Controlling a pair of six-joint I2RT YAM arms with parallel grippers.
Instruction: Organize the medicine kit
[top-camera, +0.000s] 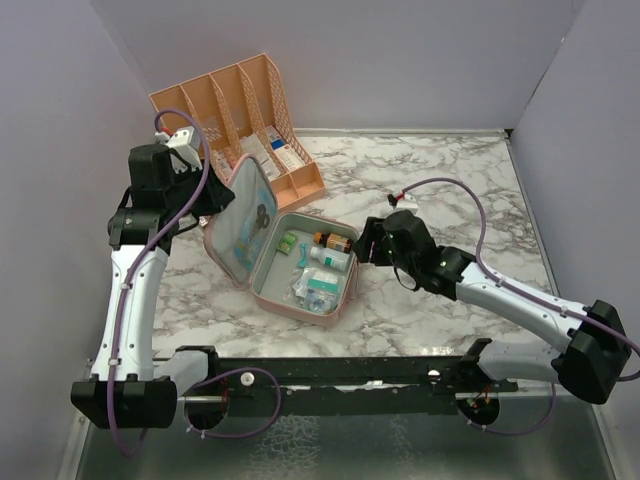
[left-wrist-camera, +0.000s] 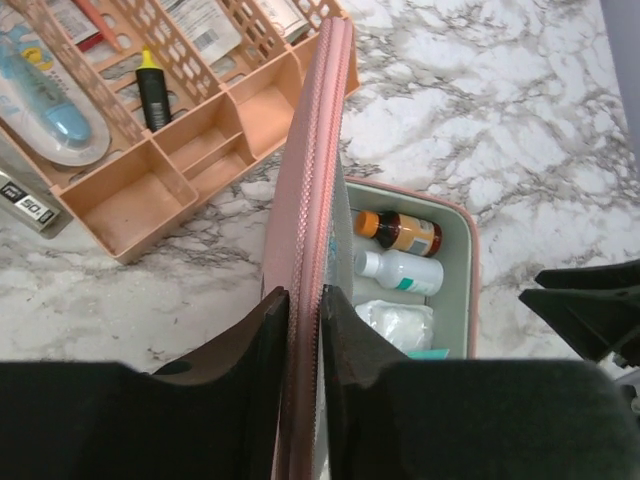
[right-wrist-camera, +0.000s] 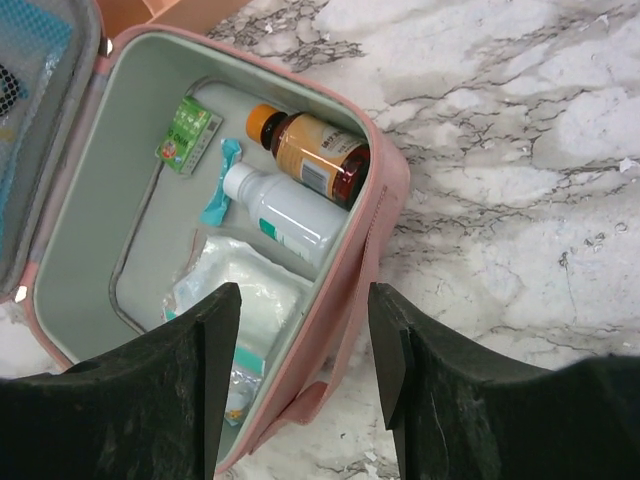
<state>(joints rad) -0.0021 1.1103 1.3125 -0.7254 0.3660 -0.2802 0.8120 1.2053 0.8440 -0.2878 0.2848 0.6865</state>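
Now left gripper (left-wrist-camera: 305, 300) clamps medicine kit (left-wrist-camera: 315, 130) lid.

The left arm (top-camera: 135, 290) rises at 9 o'clock, and the left fingers (left-wrist-camera: 255, 345) pinch the lid (left-wrist-camera: 312, 150) edge. The right arm (top-camera: 500, 290) stretches in from 4 o'clock, wrist tipped down, right fingers (right-wrist-camera: 215, 370) spread apart.

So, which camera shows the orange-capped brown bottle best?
The right wrist view: the brown bottle fills more of the frame, cap and label clear. The left wrist view shows it smaller; the top view, only a tiny brown shape.
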